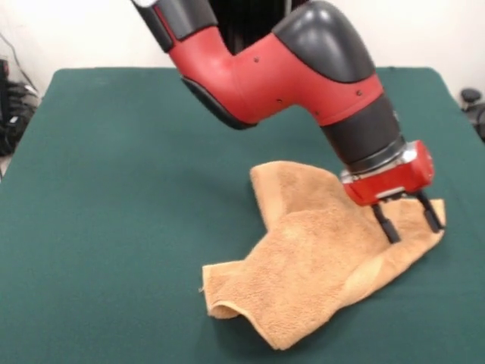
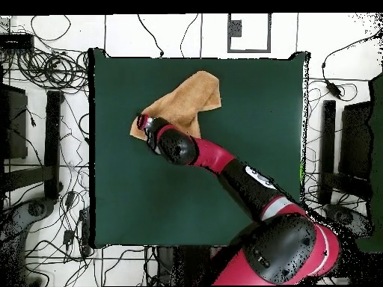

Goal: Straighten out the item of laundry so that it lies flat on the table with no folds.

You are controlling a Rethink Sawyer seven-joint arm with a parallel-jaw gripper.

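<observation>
Towel [image 1: 318,250] lay crumpled on tabletop [image 1: 114,189], still folded, far from flat. Pincer [image 1: 409,223] stood spread over towel's corner, gripping nothing. Most straightening remained.

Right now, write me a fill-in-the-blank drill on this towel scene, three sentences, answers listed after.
1. The towel lies rumpled on a table covered in dark ____ cloth.
2. The gripper has its two fingers ____, planted at one corner of the towel.
3. The arm is red and ____.

Missing words: green; open; black
</observation>
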